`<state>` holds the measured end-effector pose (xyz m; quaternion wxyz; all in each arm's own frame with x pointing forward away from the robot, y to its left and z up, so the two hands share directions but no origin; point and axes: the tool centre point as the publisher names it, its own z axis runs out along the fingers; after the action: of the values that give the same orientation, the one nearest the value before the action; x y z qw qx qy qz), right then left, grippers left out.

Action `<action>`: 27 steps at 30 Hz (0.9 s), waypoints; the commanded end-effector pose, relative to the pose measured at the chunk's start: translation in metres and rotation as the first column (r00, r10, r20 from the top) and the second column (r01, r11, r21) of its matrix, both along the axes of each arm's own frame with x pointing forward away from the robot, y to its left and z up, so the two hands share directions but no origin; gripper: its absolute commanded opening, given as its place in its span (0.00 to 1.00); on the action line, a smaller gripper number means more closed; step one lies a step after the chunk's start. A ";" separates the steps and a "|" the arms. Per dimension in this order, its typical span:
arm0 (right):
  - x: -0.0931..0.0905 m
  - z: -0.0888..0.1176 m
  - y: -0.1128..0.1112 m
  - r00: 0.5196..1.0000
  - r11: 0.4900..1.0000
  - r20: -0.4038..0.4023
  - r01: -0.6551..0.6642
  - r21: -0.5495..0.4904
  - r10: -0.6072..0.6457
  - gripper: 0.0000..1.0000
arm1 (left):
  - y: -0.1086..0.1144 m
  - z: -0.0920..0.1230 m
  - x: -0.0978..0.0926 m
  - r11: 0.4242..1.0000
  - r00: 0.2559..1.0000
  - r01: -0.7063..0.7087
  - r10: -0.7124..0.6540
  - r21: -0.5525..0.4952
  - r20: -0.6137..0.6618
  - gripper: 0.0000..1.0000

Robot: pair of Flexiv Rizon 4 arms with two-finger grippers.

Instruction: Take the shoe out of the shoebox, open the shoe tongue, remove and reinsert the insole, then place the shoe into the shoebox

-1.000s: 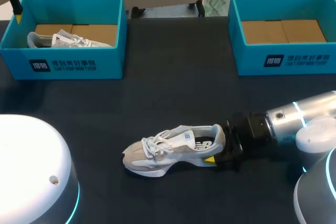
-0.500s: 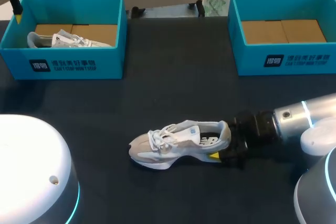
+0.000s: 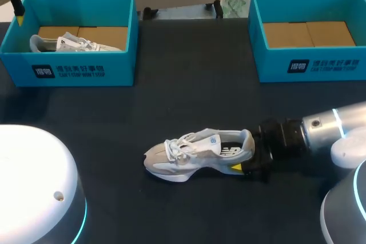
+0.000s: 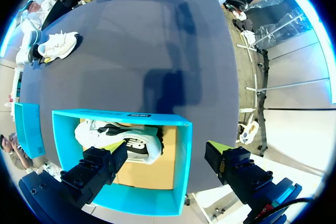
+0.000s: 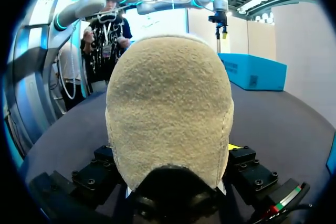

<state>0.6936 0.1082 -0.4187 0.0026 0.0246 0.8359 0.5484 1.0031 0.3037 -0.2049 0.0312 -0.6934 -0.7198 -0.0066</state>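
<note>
A grey and white shoe [image 3: 194, 152] lies on its sole on the dark table, toe to the left. My right gripper [image 3: 247, 163] comes in low from the right and is shut on its heel. In the right wrist view the tan heel [image 5: 168, 114] fills the space between the fingers [image 5: 242, 157]. My left gripper [image 4: 163, 156] hangs open above the left teal shoebox [image 4: 181, 171]. A second shoe [image 4: 123, 142] lies inside that box, under the fingers. From above, this gripper [image 3: 19, 12] shows at the far left corner of that box [image 3: 86, 70].
An empty teal shoebox [image 3: 320, 64] with a cardboard floor stands at the back right. The other shoe [image 3: 66, 43] rests in the left box. My arms' white bases [image 3: 34, 187] fill the front corners. Bare table lies between the boxes and the shoe.
My right gripper has drawn back to the right, dragging the shoe a little that way. The left arm has not moved.
</note>
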 end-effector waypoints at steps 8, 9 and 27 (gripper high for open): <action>-0.001 0.002 0.000 1.000 1.000 0.001 0.003 -0.004 -0.003 0.00 | 0.000 0.000 -0.001 1.000 1.000 0.001 -0.001 0.001 0.002 1.00; -0.001 0.002 0.000 1.000 1.000 0.001 0.003 -0.004 -0.003 0.00 | -0.003 0.000 -0.005 1.000 1.000 -0.017 0.017 0.005 0.014 1.00; -0.001 0.002 0.000 1.000 1.000 0.001 0.003 -0.004 -0.003 0.00 | -0.070 0.014 -0.068 0.634 0.631 -0.773 0.773 0.023 -0.063 1.00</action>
<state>0.6934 0.1080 -0.4186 0.0030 0.0248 0.8358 0.5484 0.9441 0.2350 -0.1917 0.0652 -0.4733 -0.8783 0.0155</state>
